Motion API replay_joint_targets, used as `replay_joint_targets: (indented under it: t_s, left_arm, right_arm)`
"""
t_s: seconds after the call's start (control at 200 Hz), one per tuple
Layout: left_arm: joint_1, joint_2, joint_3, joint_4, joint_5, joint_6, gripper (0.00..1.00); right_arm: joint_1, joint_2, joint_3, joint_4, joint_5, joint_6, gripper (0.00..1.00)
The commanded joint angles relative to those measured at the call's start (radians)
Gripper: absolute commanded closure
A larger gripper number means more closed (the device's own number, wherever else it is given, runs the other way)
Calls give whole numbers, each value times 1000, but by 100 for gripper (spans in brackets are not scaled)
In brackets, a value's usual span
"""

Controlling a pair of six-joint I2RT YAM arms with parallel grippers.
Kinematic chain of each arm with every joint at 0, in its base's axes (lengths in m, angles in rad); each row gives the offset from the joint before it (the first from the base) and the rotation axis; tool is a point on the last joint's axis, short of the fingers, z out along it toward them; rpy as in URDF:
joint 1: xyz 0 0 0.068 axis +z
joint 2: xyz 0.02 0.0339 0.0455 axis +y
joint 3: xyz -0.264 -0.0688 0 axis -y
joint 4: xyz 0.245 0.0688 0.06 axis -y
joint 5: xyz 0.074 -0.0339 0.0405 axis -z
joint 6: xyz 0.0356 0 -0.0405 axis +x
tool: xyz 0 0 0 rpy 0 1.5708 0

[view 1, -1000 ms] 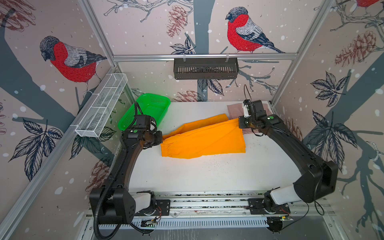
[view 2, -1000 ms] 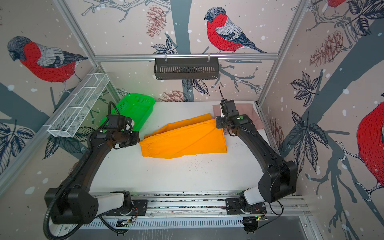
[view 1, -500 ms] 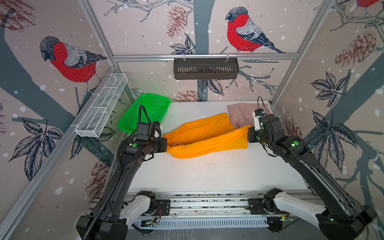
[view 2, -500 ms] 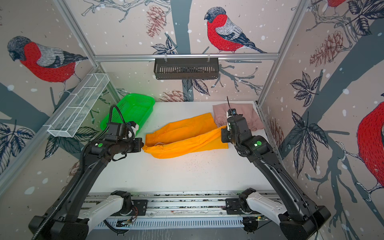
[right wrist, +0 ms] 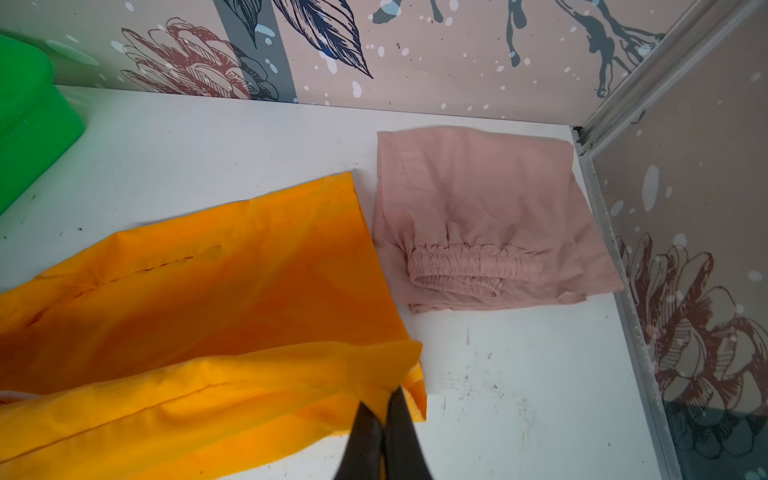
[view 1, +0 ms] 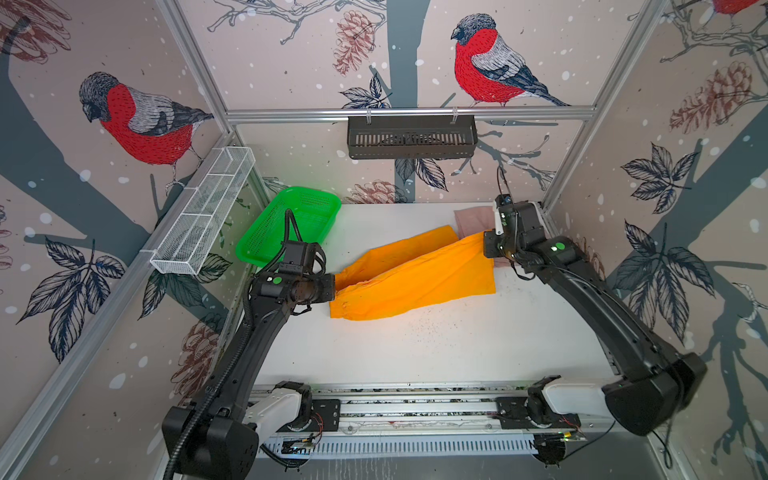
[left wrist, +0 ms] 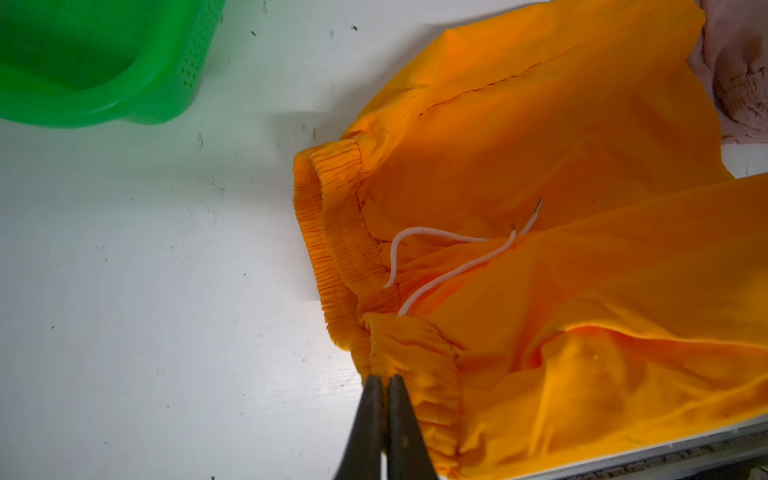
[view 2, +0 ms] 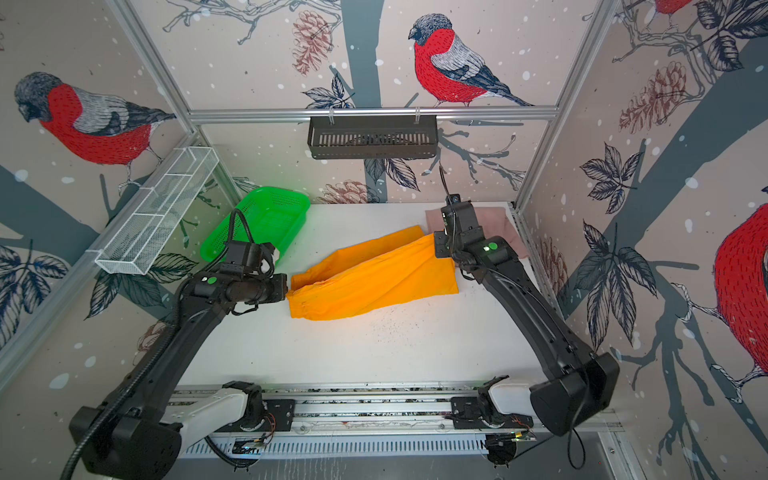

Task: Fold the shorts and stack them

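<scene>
**Wrist views: orange shorts (left wrist: 561, 166) pinched at both ends**

Your left end effector (left wrist: 384, 380) clamps the waistband (left wrist: 332, 232), your right end effector (right wrist: 388, 399) a leg hem (right wrist: 399, 357), so the long axis spans them. Folded pink shorts (right wrist: 490, 224) lie on the table (right wrist: 519, 395) just beside the right arm, your nearer one.

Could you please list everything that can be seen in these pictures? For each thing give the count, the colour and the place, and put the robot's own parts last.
table: 1, white, floor of the cell
orange shorts: 1, bright orange, middle of the table
drawstring: 1, white, at the orange shorts' waistband
pink shorts: 1, dusty pink, folded, far right corner of the table
basket: 1, green, far left corner of the table
wire shelf: 1, white, on the left wall
slotted rack: 1, black, hanging on the rear rail
arms: 2, black, one at each side
left end effector: 1, black, shut on the orange shorts' waistband
right end effector: 1, black, shut on the orange shorts' leg-end corner
</scene>
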Motion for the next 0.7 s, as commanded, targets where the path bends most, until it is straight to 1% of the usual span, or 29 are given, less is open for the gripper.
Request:
replay_joint_targets:
  t_s: [0.0, 0.155, 0.325, 0.485, 0.695]
  left_arm:
    - [16, 74, 53, 77, -62, -3, 100]
    - [43, 219, 155, 68, -107, 12, 100]
    - [80, 392, 248, 36, -94, 23, 100]
    - [93, 512, 285, 66, -104, 27, 100]
    - [104, 627, 363, 105, -117, 20, 100]
  right_arm:
    - [-22, 113, 84, 78, -51, -69, 99]
    - [-48, 304, 256, 46, -68, -100, 99]
    - [-68, 482, 416, 10, -96, -135, 100]
    - [-88, 600, 505, 18, -138, -152, 100]
    - [-116, 712, 590, 34, -184, -160, 100]
